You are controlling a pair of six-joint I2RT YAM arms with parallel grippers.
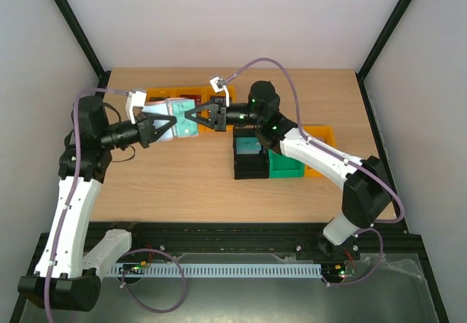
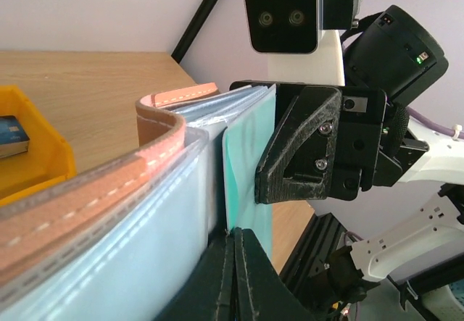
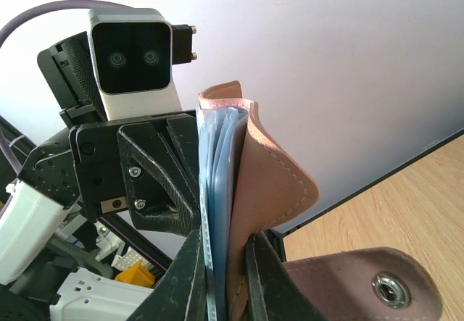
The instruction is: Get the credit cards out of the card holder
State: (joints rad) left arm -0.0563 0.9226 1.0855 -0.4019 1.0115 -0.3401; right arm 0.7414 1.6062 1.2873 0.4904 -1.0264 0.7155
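The card holder (image 1: 174, 115), reddish-brown leather outside and pale blue inside, hangs above the table between both arms. My right gripper (image 3: 228, 281) is shut on it, clamping the leather cover (image 3: 272, 190) and the blue sleeves together. A teal credit card (image 2: 250, 169) stands partly out of the holder (image 2: 109, 212). My left gripper (image 2: 236, 238) is shut, its tips pinching the card's near lower edge. The right gripper's black finger (image 2: 308, 143) sits just beyond the card. In the top view the left gripper (image 1: 164, 127) and right gripper (image 1: 197, 117) meet at the holder.
A yellow bin (image 2: 32, 165) on the table behind holds a dark blue card (image 2: 11, 136). A black bin (image 1: 252, 159), a green bin (image 1: 286, 166) and another yellow bin (image 1: 321, 135) stand under the right arm. The holder's snap flap (image 3: 362, 285) hangs loose.
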